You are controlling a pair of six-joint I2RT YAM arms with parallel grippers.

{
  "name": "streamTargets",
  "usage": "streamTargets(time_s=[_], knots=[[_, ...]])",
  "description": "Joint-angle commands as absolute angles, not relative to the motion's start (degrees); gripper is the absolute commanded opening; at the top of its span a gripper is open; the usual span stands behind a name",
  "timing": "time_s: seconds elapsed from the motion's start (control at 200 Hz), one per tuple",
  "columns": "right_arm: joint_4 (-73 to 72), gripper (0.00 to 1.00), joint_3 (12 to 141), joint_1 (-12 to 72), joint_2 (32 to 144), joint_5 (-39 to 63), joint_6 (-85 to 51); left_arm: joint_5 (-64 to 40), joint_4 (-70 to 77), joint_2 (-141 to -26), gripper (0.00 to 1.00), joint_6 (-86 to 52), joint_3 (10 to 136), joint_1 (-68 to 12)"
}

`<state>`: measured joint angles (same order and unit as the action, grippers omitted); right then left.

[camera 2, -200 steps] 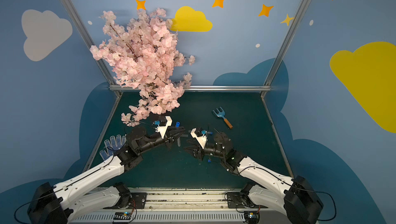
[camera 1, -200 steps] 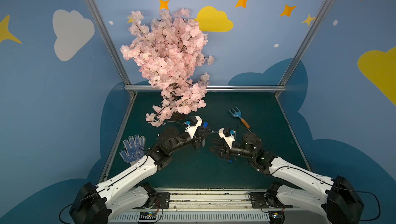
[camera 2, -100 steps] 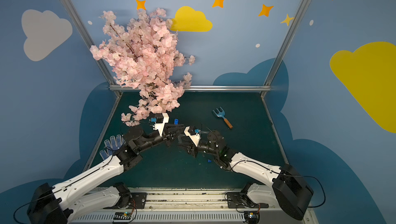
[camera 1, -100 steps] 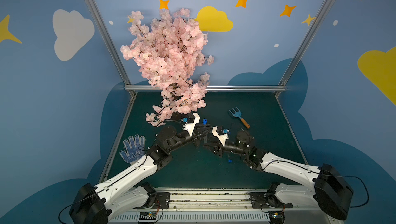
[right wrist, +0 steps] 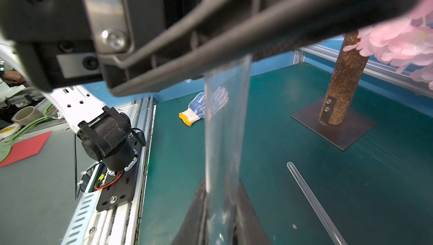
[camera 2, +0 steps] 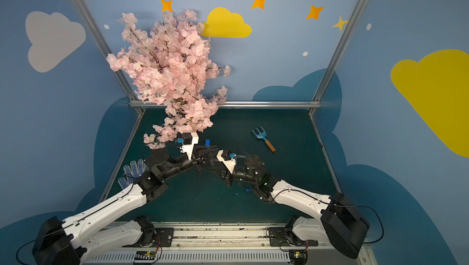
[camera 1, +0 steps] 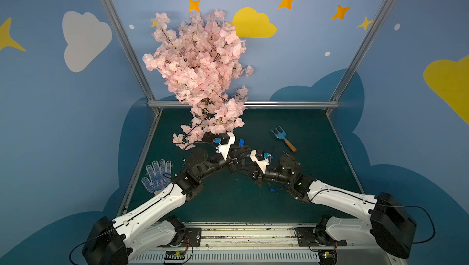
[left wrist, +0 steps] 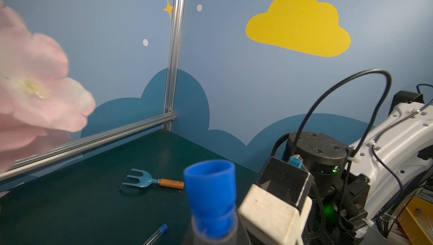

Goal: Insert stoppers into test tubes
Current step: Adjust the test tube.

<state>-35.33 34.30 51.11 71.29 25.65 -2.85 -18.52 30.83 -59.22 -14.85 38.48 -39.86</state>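
The left gripper (camera 1: 240, 150) clamps a clear tube (right wrist: 222, 126) topped with a blue stopper (left wrist: 209, 192), and the right gripper (right wrist: 220, 200) is closed around the same tube lower down.

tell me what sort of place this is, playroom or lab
Most likely a robot test booth dressed up like a playroom: two robot arms bolted to a rail at the front, aluminium frame posts framing blue walls with cloud cutouts, and a fake blossom tree on a metal plate.
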Motion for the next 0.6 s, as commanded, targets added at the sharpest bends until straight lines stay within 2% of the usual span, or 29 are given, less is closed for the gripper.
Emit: streamTargets(time_s=[0.0, 0.125, 0.175, 0.365, 0.486, 0.596], knots=[[-37.80, 0.10, 36.51, 51.33, 71.97, 25.95, -2.92, -18.79, 31.82, -59.24, 0.02, -15.56, 39.64, -39.81], [-38.03, 0.00, 36.83, 51.33, 72.03, 26.14, -3.53, -18.68, 31.38, -59.57, 0.02, -15.53, 39.81, -39.79], [-38.15, 0.00, 36.83, 51.33, 71.98, 26.09, -3.92, -18.61, 31.38, -59.67, 0.02, -15.55, 39.66, -39.81], [-42.03, 0.00, 36.12, 51.27, 72.69, 24.96, -7.33, -18.02, 31.51, -59.48, 0.24, -15.60, 39.02, -39.81], [-43.50, 0.00, 36.12, 51.33, 73.38, 24.30, -9.34, -17.75, 31.81, -59.33, 0.31, -15.64, 38.28, -39.83], [-43.81, 0.00, 36.47, 51.33, 73.85, 24.37, -11.06, -17.86, 31.99, -59.47, 0.32, -15.53, 37.75, -39.81]])
